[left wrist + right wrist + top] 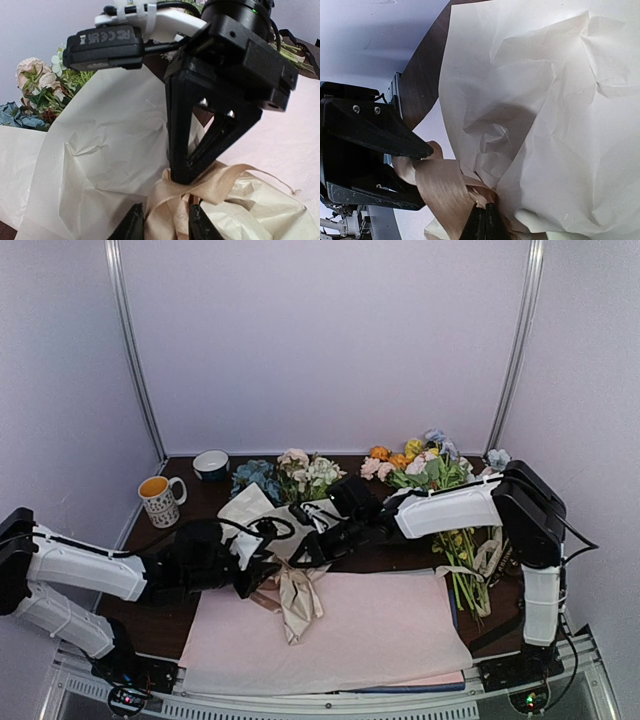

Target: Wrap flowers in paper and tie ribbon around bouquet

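Left wrist view, read with the top external and right wrist views. The bouquet (250, 508) lies across the middle of the dark surface (190, 490), wide end toward the back wall, narrow end over the pale pink sheets (380, 630). Its paper (110, 160) is cream and softly creased. The flowers (35, 80), pink-white heads with green leaves and a dusty blue bloom, show at the wide end. The ribbon (220, 182), glossy tan, is gathered round the narrow neck.

Left end effector (165, 226): fingers apart, ribbon between them. Right end effector (485, 220): fingertips pressed together at the ribbon's gather; whether a strand is pinched cannot be told.

In the top external view both end effectors cover the bouquet's middle. A patterned mug (160, 498) and a dark bowl (211, 463) stand at the back left. A loose bunch with orange and yellow blooms (425, 465) lies at the right.
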